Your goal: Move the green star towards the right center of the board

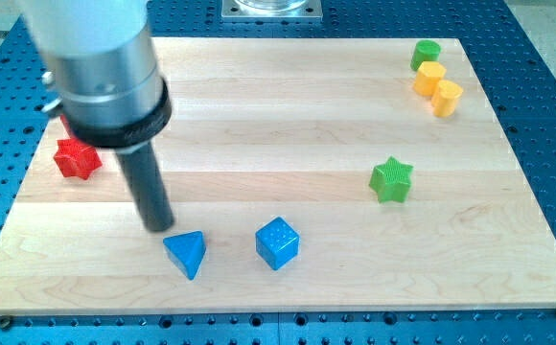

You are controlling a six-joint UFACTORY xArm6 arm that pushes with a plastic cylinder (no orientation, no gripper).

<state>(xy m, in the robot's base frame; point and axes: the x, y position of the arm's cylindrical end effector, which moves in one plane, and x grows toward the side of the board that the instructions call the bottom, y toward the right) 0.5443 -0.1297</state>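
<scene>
The green star [391,179] lies on the wooden board [278,115], right of the middle. My tip [159,228] rests on the board at the lower left, far to the view's left of the star. It is just above and left of the blue triangle [186,254], close to it; contact cannot be told. The arm's grey body hides the board's upper left part.
A blue cube [278,243] lies right of the blue triangle. A red star [76,158] sits at the left edge, with another red block partly hidden behind the arm. A green cylinder [426,54] and two yellow blocks [429,78] [447,97] cluster at the upper right.
</scene>
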